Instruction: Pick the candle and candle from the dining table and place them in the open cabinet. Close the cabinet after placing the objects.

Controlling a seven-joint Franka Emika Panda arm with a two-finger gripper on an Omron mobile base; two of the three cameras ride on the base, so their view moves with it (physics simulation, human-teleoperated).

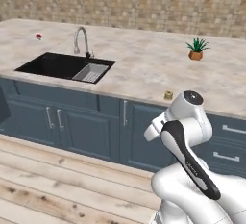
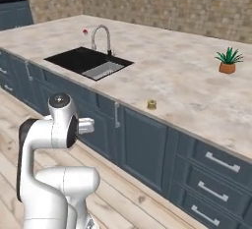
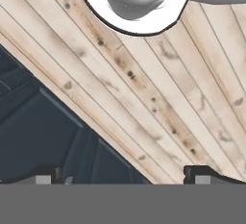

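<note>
1. At the far left of the dining table (image 1: 144,69) a small dark red lump (image 1: 39,36) lies near the back edge. It is not one of the candles, and a hasty pick could mistake it for one.
2. Next comes the black sink (image 1: 57,65) with its curved chrome faucet (image 1: 81,40). A reach across the top from this side could clip the spout or drop something into the basin.
3. The ribbed yellow-gold candle (image 1: 168,94) stands right by the front edge of the stone top, just above the blue-grey cupboard fronts (image 1: 91,129). Being squat and so close to the lip, it could be knocked off onto the wooden floor (image 3: 158,88) by a slightly low approach.
4. The gripper (image 3: 125,180) has its fingertips (image 3: 206,174) spread wide with nothing between them, and it points down at the floorboards and a cupboard base. The arm is folded low, so it must swing up a long way, and its elbow could strike the counter edge.
5. At the right, well back, sits the spiky plant in an orange pot (image 1: 196,50), apart from the candle and easy to avoid.
6. I cannot make out the candlestick candle or the wall cabinet here, so driving off to search risks losing track of the candle.
</note>
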